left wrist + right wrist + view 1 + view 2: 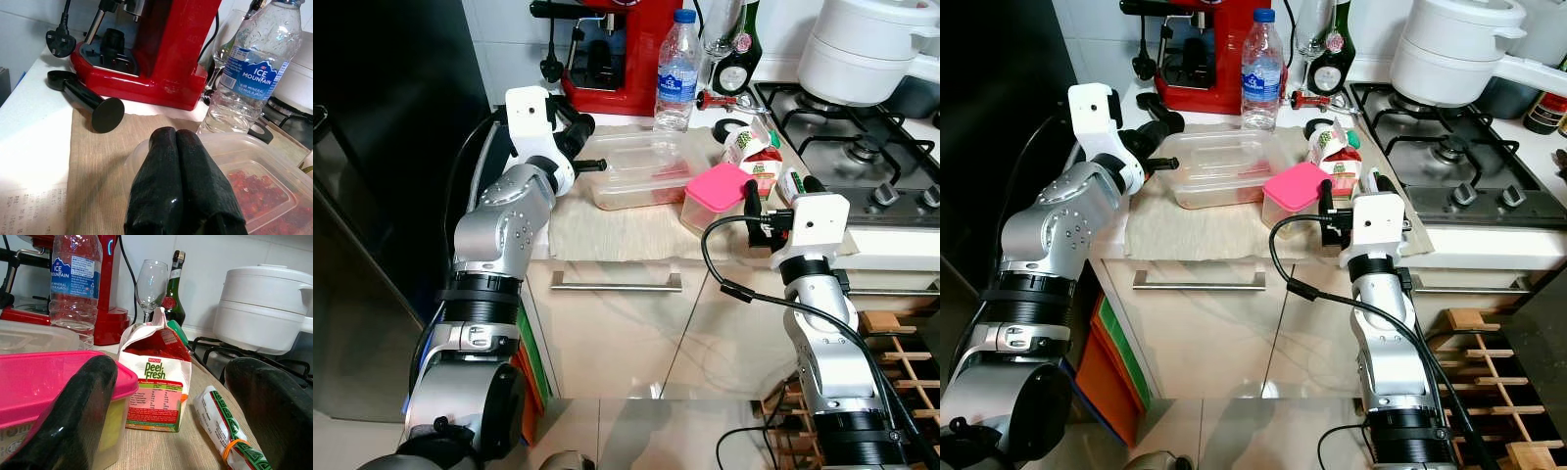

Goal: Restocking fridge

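Left gripper (182, 186) has its two black fingers pressed together, holding nothing, their tips at the near rim of a clear tub (641, 168) that has red food in it. Right gripper (771, 204) stands wide apart at the bench edge: one finger lies just beside a pink-lidded box (715, 194), the other near a rolled packet (226, 434) bound with an orange band. Between its fingers, a little further back, a small carton (157, 381) stands upright with its top torn open.

All of these sit on a beige cloth (607, 230) spread over the bench (578, 269). Behind the tub stands a water bottle (676, 70), upright, and next to it a red coffee machine (607, 49). A black coffee scoop with a tamper end lies by the machine's base. A wine glass (151, 284) and a dark bottle (173, 293) stand at the back wall. A white pot (871, 49) rests on the hob (862, 147) to the right. A dark fridge (382, 196) is at the left.
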`<state>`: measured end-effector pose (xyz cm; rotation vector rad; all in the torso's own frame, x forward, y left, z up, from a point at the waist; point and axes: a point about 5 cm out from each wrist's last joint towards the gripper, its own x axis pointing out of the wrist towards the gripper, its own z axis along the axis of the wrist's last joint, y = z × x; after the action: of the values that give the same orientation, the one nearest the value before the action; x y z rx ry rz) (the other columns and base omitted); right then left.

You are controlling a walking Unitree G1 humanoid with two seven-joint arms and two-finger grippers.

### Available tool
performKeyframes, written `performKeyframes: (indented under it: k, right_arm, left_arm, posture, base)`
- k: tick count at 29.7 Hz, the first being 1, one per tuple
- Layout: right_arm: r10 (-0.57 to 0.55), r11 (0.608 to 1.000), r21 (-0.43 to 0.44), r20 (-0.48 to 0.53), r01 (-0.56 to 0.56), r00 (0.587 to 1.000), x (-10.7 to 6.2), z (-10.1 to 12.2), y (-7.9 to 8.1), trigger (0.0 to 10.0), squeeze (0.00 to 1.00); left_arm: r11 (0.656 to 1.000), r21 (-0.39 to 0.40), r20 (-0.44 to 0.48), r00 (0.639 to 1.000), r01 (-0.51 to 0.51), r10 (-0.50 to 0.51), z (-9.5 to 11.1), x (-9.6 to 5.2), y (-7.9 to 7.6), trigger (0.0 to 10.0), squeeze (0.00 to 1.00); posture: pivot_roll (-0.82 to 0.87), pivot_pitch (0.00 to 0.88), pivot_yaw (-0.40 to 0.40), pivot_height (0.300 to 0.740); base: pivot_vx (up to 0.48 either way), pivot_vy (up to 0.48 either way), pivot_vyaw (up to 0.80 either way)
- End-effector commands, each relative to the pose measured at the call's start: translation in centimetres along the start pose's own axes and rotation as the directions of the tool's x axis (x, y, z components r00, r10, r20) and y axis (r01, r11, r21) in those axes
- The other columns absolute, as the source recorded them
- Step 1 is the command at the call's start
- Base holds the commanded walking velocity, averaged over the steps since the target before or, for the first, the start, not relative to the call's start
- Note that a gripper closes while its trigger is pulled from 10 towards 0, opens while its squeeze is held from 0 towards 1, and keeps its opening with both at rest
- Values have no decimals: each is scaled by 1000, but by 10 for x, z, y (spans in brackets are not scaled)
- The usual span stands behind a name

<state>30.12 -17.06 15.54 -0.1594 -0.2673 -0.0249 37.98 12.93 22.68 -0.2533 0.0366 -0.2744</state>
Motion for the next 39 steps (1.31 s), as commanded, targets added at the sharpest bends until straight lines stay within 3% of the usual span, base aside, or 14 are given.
performKeyframes:
  k: [1, 39]
  right_arm:
    - [-13, 1000, 2, 13, 13, 1000, 3, 4, -3, 10000, 0]
    - [-13, 1000, 2, 7, 13, 1000, 5, 1, -5, 10000, 0]
  left_arm:
    - [1000, 14, 20, 1000, 6, -7, 10, 2, -3, 3686, 0]
    - [1000, 13, 16, 1000, 5, -5, 7, 5, -3, 3686, 0]
  posture:
    - [102, 0, -1, 740]
    - [110, 0, -10, 740]
  base:
    - [0, 0, 0]
    - [0, 0, 0]
